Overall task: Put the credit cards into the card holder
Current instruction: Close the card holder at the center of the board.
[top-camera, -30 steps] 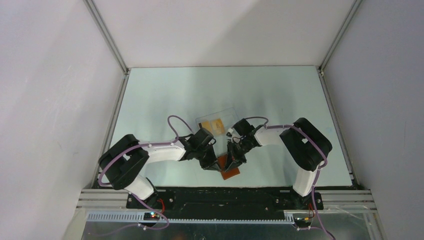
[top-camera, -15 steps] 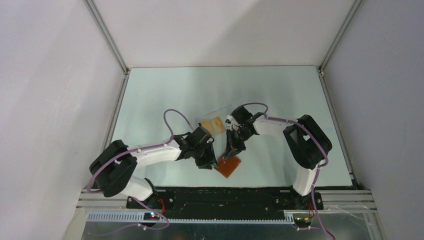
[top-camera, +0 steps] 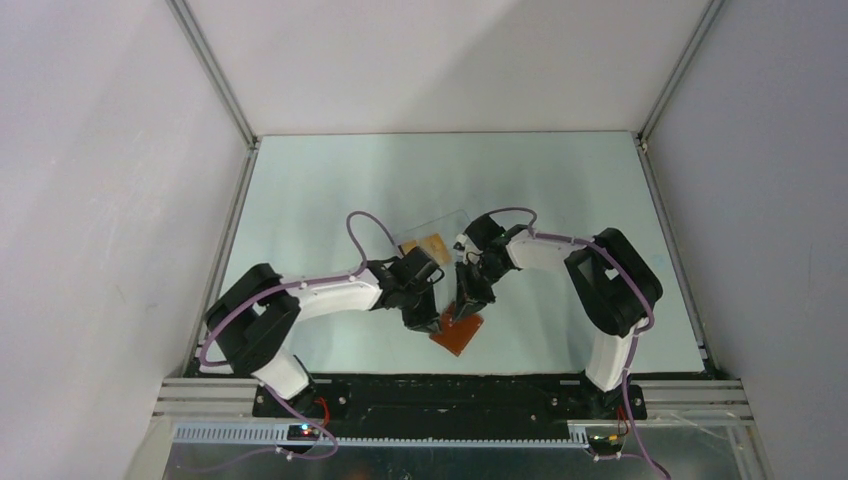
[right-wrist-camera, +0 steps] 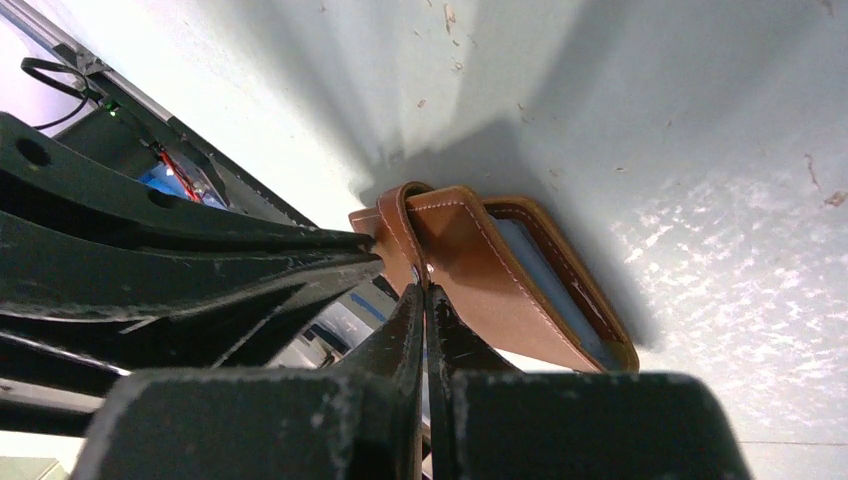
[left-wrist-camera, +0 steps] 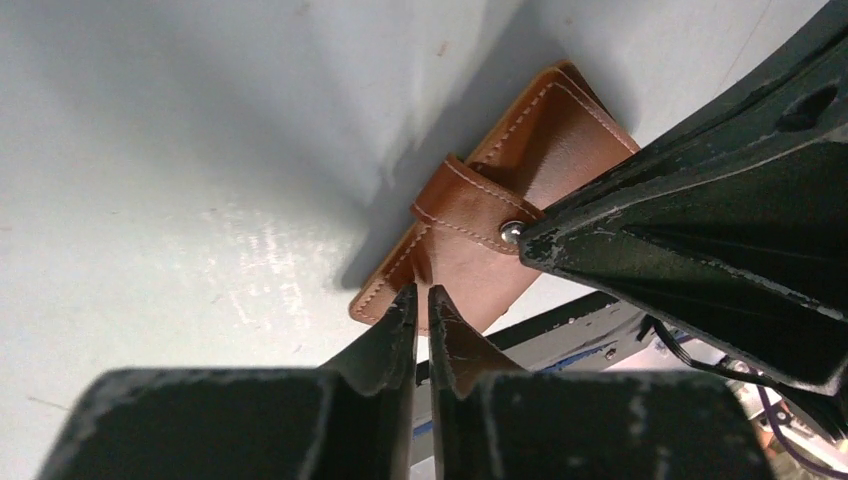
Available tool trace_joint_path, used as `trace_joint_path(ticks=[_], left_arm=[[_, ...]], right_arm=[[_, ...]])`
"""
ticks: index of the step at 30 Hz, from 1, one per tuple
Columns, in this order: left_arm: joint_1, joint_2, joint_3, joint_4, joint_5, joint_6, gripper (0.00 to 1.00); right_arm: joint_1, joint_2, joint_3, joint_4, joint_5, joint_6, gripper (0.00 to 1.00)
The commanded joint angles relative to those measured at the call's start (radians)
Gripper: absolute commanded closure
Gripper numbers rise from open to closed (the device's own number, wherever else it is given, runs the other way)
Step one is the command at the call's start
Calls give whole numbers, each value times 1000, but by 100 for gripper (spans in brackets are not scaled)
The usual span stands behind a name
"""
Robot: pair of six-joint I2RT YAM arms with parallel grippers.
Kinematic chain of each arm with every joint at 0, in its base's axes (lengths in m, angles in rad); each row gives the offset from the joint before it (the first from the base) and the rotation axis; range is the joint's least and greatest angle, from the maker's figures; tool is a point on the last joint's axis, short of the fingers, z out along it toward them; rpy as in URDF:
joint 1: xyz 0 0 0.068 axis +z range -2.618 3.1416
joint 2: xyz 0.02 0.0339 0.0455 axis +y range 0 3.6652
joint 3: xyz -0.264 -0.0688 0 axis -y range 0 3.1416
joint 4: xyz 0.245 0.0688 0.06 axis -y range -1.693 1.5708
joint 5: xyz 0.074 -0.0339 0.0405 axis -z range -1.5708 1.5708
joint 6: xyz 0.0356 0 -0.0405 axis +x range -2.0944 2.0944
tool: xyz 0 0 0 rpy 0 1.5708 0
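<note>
The card holder (top-camera: 458,333) lies on the worktop (top-camera: 330,190) close to the near edge, about centre, partly open with grey-blue lining showing. The left fingers (left-wrist-camera: 406,318) sit at its left edge, almost together; I cannot tell whether they pinch it. The right fingers (right-wrist-camera: 414,318) are closed, tips against the snap tab (left-wrist-camera: 468,205). Farther off, credit cards (top-camera: 436,246) lie in a clear box (top-camera: 455,225).

card holder (top-camera: 459,336) pt. hidden, cards (top-camera: 436,246) too sm. f/ detail

Right claw (right-wrist-camera: 424,296) closed on brown card holder (right-wrist-camera: 505,275), pale table (right-wrist-camera: 660,120)
</note>
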Motion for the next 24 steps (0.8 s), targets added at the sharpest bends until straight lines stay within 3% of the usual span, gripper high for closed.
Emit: trace_joint_path(ticks=[1,6,24], left_arm=[[-37,26,43,11,25,-41,91],[-53,52,31,58,40,-83,100],[-48,43,6,71,5,-83,100]], right_arm=[[6,-59,18,-39,4,12,100],[6,-95,-18,-28,4,38,100],[45,-107,-185,130,33,175,100]])
